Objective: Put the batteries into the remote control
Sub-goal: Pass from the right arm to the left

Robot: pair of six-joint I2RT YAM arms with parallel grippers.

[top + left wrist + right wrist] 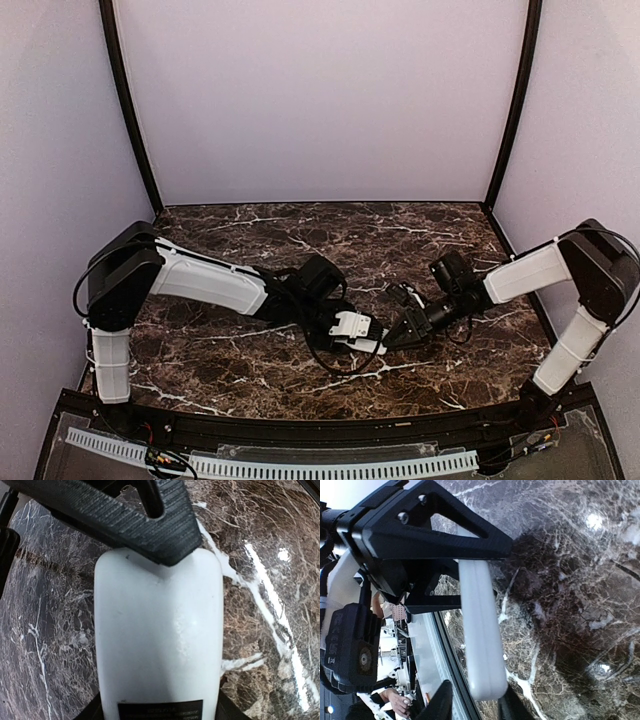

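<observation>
Left wrist view shows me the remote control [157, 635], white back toward the camera, apparently held clear of the marble table [250, 370] between the arms. The left gripper [350, 328] is clamped across its long edges, while the right gripper [475, 704] straddles the other end across its faces. One finger [150, 525] lies on the back and a sliver of gap shows on the other side, so those jaws look not quite closed. I judge the shell light, rigid and slick, best held by the edges with the back left free; no batteries show in any view.
</observation>
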